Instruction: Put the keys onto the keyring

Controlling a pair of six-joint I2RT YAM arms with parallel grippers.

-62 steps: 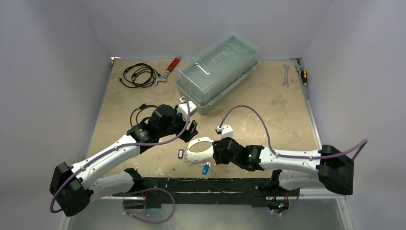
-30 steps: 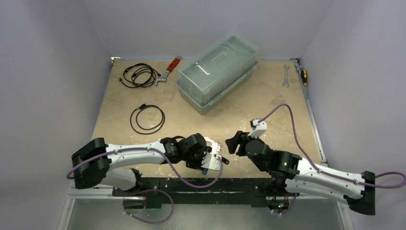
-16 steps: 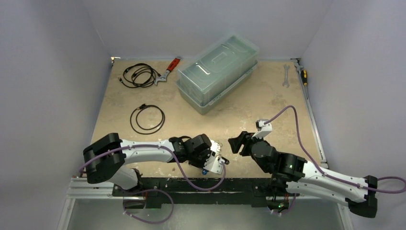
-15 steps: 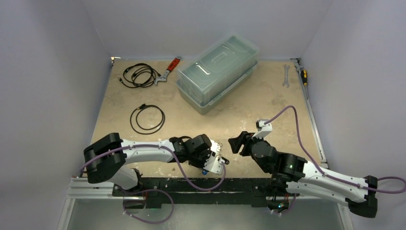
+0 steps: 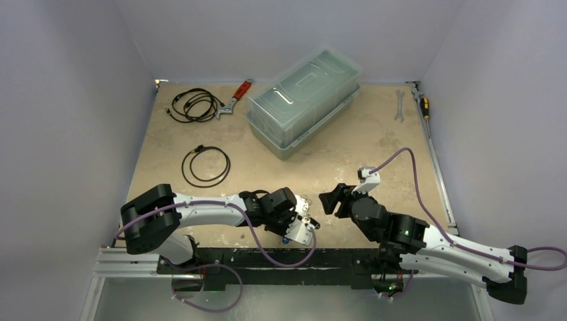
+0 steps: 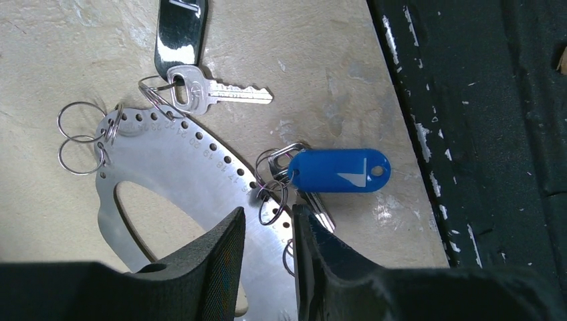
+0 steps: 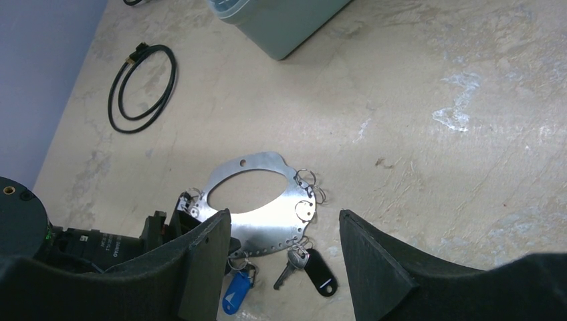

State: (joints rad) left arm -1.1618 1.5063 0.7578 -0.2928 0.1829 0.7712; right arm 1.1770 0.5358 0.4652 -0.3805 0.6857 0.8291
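The keyring (image 6: 167, 180) is a flat silver plate with an oval hole and a row of small numbered holes; it lies flat near the table's front edge. A key with a blue tag (image 6: 341, 170) hangs by split rings at its rim. A silver key (image 6: 220, 90) with a black tag (image 6: 180, 27) sits further along. My left gripper (image 6: 267, 227) straddles the perforated rim beside the blue-tagged key, its jaws a narrow gap apart with a split ring showing between them. My right gripper (image 7: 284, 214) hovers wide open above the keyring (image 7: 267, 221), holding nothing.
A clear lidded bin (image 5: 304, 100) stands at the back. A black cable loop (image 5: 206, 166) lies left of centre, a cable bundle (image 5: 194, 103) and a red-handled adjustable wrench at the back left. A wrench (image 5: 400, 105) and screwdriver (image 5: 424, 103) lie back right. The black front rail (image 6: 481, 134) borders the keys.
My left jaws have narrowed over the keyring's rim. The left arm settled slightly toward the front edge. The right arm, which drew back earlier, has risen and opened its jaws wider.
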